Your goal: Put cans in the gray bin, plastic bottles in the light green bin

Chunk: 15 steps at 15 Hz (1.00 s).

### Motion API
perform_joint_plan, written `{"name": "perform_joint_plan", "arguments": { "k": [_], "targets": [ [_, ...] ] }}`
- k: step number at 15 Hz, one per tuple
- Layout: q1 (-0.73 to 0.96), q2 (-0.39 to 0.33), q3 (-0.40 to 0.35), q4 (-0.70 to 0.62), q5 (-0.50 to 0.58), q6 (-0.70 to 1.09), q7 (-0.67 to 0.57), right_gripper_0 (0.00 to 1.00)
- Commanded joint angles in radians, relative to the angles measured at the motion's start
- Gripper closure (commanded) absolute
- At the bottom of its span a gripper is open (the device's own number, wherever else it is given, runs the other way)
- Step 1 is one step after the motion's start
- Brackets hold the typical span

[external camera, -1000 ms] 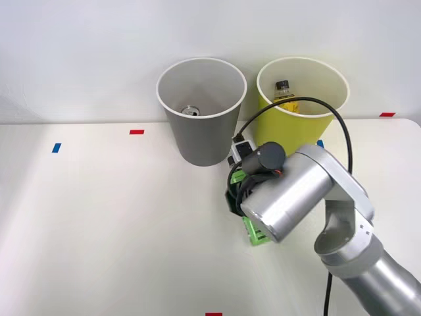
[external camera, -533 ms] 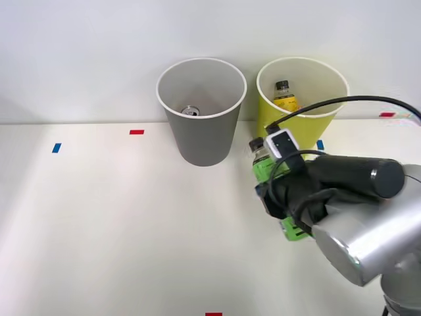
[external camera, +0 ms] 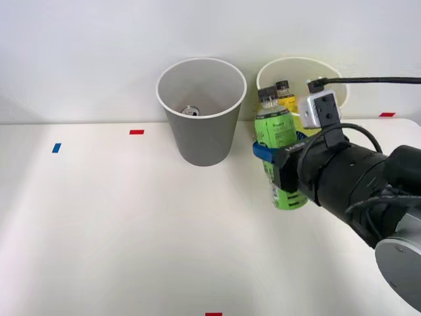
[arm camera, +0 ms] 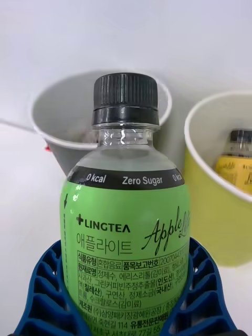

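right gripper (external camera: 279, 164) clamped the slim green plastic bottle (external camera: 279, 153) upright above the table, mid-carry, at 7 o'clock of the round yellow-green plastic bin (external camera: 330, 71); next move probably needed lift over its rim, then release.

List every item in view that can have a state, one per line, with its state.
green bottle: capped, upright, lifted off the table, held in the right gripper.
right gripper: shut on the green bottle.
gray bin: upright, open, holds a can.
light green bin: upright, open, holds a yellow-label bottle.
yellow-label bottle: capped, inside the light green bin.
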Motion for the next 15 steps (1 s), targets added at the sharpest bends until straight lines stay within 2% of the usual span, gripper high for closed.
{"name": "perform_joint_plan", "arguments": {
  "k": [1, 4, 7, 8, 10, 12, 15],
  "targets": [
    [0.001, 0.015, -0.043, -0.001, -0.036, -0.229, -0.007, 1.00],
    [-0.020, 0.029, -0.065, 0.026, -0.051, -0.391, -0.025, 1.00],
    [-0.101, 0.081, -0.131, 0.117, -0.159, -0.440, -0.004, 1.00],
    [-0.132, 0.097, -0.157, 0.146, -0.188, -0.440, 0.026, 1.00],
    [-0.192, 0.115, -0.235, 0.236, -0.326, -0.454, 0.150, 1.00],
    [-0.235, 0.110, -0.290, 0.315, -0.422, -0.471, 0.276, 1.00],
    [-0.327, 0.097, -0.309, 0.499, -0.481, -0.589, 0.400, 1.00]
  ]
}}
